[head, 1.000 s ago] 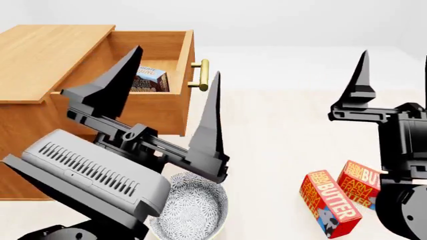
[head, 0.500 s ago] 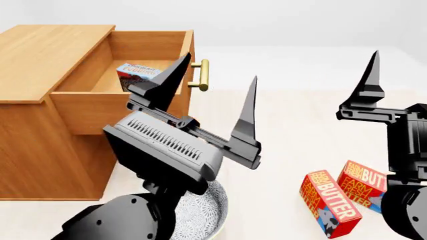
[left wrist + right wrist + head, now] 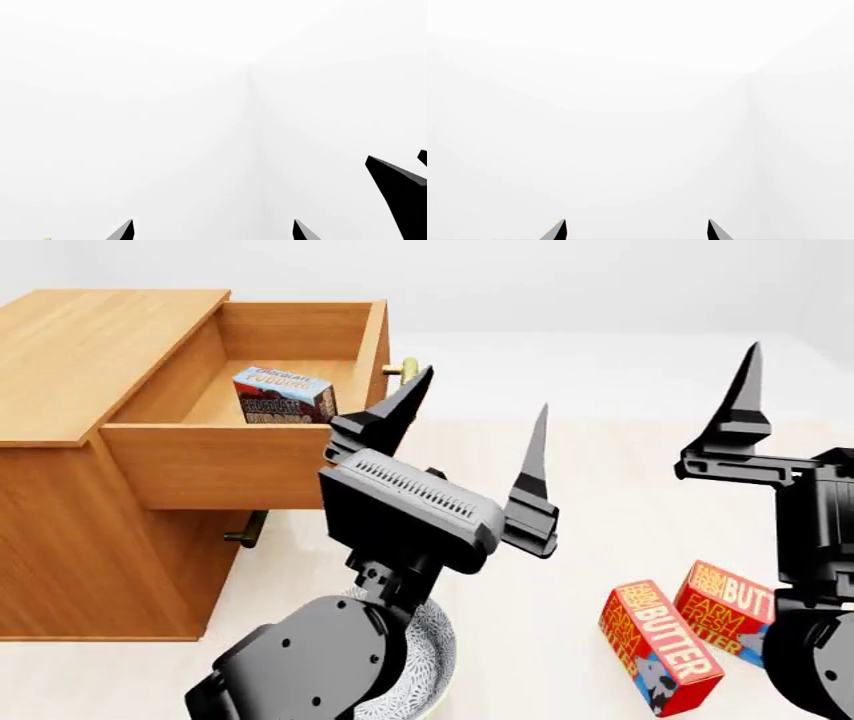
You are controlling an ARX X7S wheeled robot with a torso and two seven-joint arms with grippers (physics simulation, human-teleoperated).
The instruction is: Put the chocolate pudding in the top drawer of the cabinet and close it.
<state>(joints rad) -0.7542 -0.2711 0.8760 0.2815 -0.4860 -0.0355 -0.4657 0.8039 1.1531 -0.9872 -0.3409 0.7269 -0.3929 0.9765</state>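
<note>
Light brown wood frames the open top drawer at upper left, the chocolate pudding, a light, stiff carton, lying inside, while the empty left gripper stands spread by the brass handle, likely the best hold for closing.

The left end effector is raised with its two black fingers pointing up and spread wide, holding nothing. One fingertip stands just in front of the top drawer handle; the other is farther from the drawer. Its grey wrist housing and dark rounded arm link sit below, nearer the camera. The right end effector is well away from the drawer, also pointing up, one finger in view, the other cut off at the frame edge. In its wrist view the right end effector's two tips show apart, empty.
</note>
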